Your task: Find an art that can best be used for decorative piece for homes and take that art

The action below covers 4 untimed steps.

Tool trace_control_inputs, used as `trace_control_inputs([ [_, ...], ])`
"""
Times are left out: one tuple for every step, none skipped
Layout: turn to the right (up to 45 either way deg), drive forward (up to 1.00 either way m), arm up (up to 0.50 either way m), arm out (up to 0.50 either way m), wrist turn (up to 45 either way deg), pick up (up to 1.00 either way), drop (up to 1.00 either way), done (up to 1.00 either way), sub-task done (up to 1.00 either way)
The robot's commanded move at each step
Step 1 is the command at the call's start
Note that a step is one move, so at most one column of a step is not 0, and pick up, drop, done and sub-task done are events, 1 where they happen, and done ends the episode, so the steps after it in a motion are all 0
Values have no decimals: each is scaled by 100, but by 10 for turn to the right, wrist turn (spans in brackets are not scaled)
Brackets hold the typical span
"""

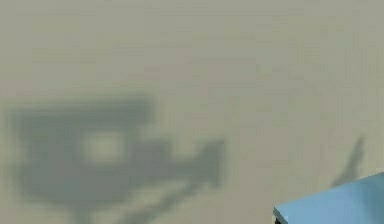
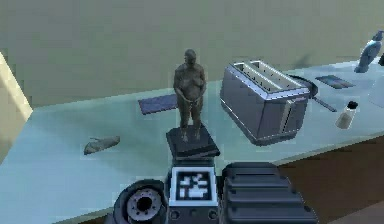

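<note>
Arm side view is showing a pale blue countertop (image 2: 60, 150) running across the frame, with a plain wall (image 2: 120, 40) behind it. The brown statue (image 2: 188, 85), a standing figure, is standing upright on its dark square base around the counter's middle, toward the near edge. A silver toaster (image 2: 265, 100) is sitting just beside it on the view's right, apart from it. A flat dark slab (image 2: 160, 103) is lying behind the statue, nearer the wall. A small grey lump (image 2: 100, 145) is lying well left of the statue and is too small to name. Right of the toaster, a dark pan-like shape (image 2: 322, 88) and a small white shaker (image 2: 347, 115) are sitting on the counter. A bluish bottle (image 2: 370, 50) is standing at the top right corner.

The arm's end is rising from the bottom edge, its white marker square (image 2: 195, 188) facing the camera. The gripper (image 2: 178, 165) is sitting right under the statue's base in the picture. I cannot tell the finger spread, whether it is touching the base, or whether it is holding anything.

Forward view is facing a bare beige wall, with a pale blue corner (image 1: 335, 205) poking in at bottom right.
</note>
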Motion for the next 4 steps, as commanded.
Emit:
trace_control_inputs([
  [0, 0, 0, 14, 0, 0, 0, 0, 0],
  [0, 0, 0, 0, 450, 0, 0, 0, 0],
  [0, 0, 0, 0, 450, 0, 0, 0, 0],
  [0, 0, 0, 0, 450, 0, 0, 0, 0],
])
